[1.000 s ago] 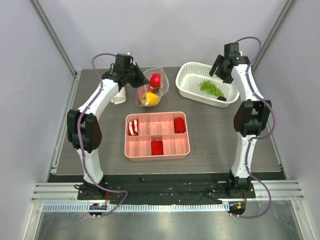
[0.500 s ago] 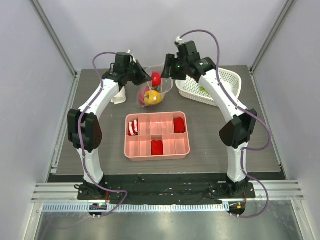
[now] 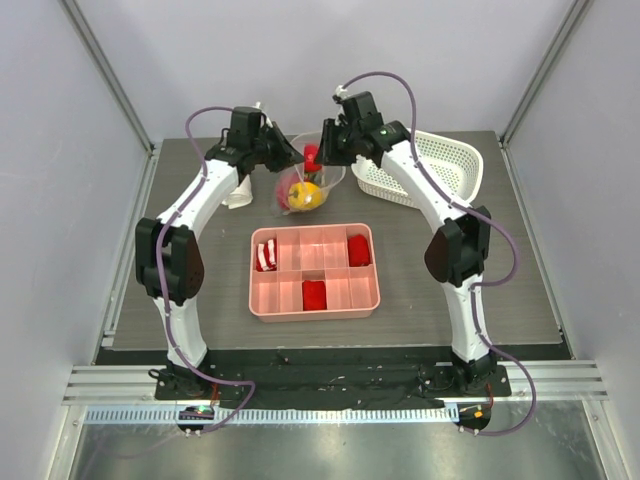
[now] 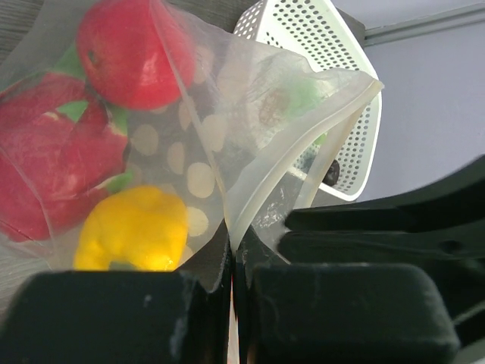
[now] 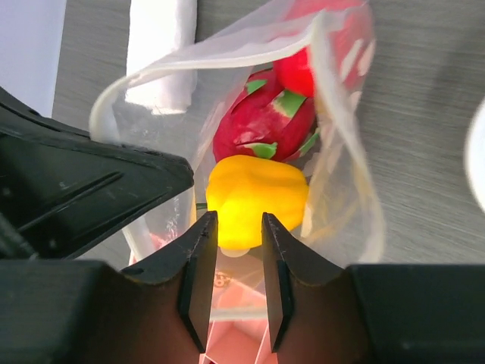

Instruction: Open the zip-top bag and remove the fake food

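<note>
The clear zip-top bag [image 3: 322, 180] hangs open at the back of the table. My left gripper [image 3: 287, 156] is shut on its rim; in the left wrist view [image 4: 231, 254] the plastic edge runs between the closed fingers. The bag [image 5: 345, 189] holds fake food: a yellow pepper [image 3: 303, 196], also seen in both wrist views [image 5: 254, 193] [image 4: 132, 227], and red pieces [image 5: 265, 125] [image 4: 125, 53] with green leaves. My right gripper [image 3: 326, 152] hovers over the bag's mouth; its fingers [image 5: 235, 224] stand apart and empty just above the pepper.
A white basket [image 3: 450, 165] stands at the back right, with a green and a dark piece [image 4: 330, 173] in it. A pink compartment tray [image 3: 314, 300] holding red blocks lies mid-table. A white rolled cloth [image 3: 238, 193] lies left of the bag.
My right arm has swung left from over the white basket to the bag's mouth. My left gripper has kept its hold on the bag's rim.
</note>
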